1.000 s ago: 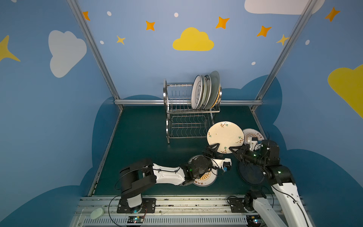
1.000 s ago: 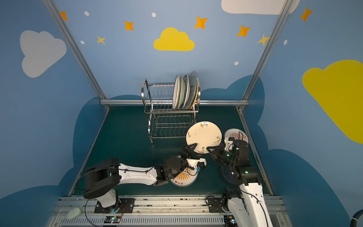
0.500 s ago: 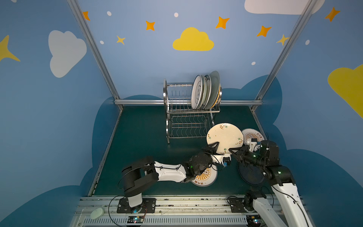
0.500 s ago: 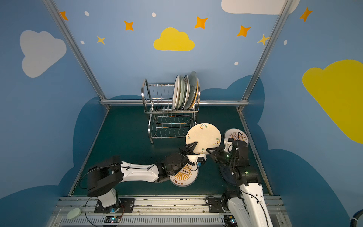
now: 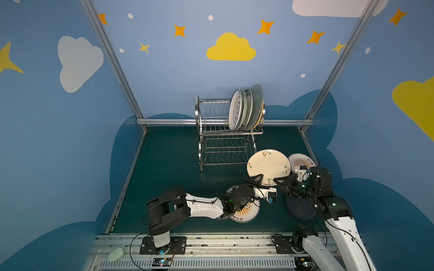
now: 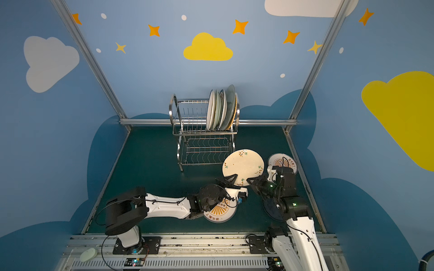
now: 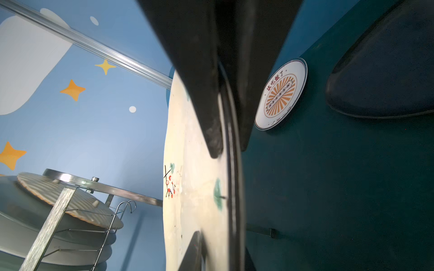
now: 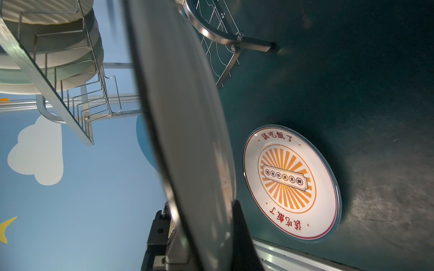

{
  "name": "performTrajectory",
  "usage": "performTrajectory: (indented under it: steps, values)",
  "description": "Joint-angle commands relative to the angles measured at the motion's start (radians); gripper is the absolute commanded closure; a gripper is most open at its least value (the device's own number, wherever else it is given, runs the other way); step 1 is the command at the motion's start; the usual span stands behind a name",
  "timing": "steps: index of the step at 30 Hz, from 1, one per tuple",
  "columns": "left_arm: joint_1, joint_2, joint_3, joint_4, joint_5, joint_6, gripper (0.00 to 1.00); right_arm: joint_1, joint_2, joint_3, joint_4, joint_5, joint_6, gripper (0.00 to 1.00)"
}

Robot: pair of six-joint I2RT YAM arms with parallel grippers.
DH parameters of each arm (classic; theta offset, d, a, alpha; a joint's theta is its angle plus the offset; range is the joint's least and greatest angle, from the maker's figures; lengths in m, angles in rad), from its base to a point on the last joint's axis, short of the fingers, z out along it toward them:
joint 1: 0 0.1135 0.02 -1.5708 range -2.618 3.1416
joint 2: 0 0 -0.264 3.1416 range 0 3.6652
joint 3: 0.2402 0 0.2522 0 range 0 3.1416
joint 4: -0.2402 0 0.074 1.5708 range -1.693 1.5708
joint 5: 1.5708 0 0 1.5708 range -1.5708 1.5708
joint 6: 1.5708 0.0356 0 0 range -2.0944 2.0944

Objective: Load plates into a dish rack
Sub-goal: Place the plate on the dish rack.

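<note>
- The left fingers [image 7: 202, 98] are seen clamped on the rim of the cream sprigged plate [image 5: 269, 164], one on its face and one behind it.
- The right fingers [image 5: 281, 181] are set at the same near rim, just beside the left ones; whether they grip it cannot be told.
- The cream sprigged plate is held raised off the surface [image 5: 176, 164], its face turned upward, just in front of the right end of the dish rack [image 5: 198, 117].
- The racked plates [image 5: 244, 108] are stood upright, packed together, at the right end of the upper tier.
- On the surface, a sunburst plate [image 5: 244, 214] is partly covered by the left arm, a second sunburst plate [image 5: 303, 162] is laid near the right edge, and a dark navy plate [image 5: 299, 208] is laid under the right arm.
</note>
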Motion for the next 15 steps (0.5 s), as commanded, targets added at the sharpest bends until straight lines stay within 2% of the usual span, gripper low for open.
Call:
performTrajectory:
  steps: [1, 4, 6, 9, 15]
  values:
    - [-0.016, -0.097, -0.017, 0.021, -0.029, -0.135, 0.96, 0.01, 0.0, 0.085, 0.143, -0.042, -0.029, 0.62]
    - [-0.028, -0.16, -0.049, -0.032, -0.031, -0.181, 0.96, 0.013, 0.023, 0.112, 0.149, -0.026, -0.052, 0.38]
    - [-0.036, -0.201, -0.069, -0.071, -0.031, -0.205, 0.96, 0.015, 0.045, 0.133, 0.155, -0.014, -0.07, 0.3]
    - [-0.048, -0.27, -0.101, -0.122, -0.041, -0.254, 0.96, 0.013, 0.079, 0.161, 0.174, -0.007, -0.093, 0.22]
    - [-0.066, -0.474, -0.168, -0.296, -0.049, -0.403, 0.96, 0.015, 0.117, 0.206, 0.181, 0.024, -0.185, 0.12]
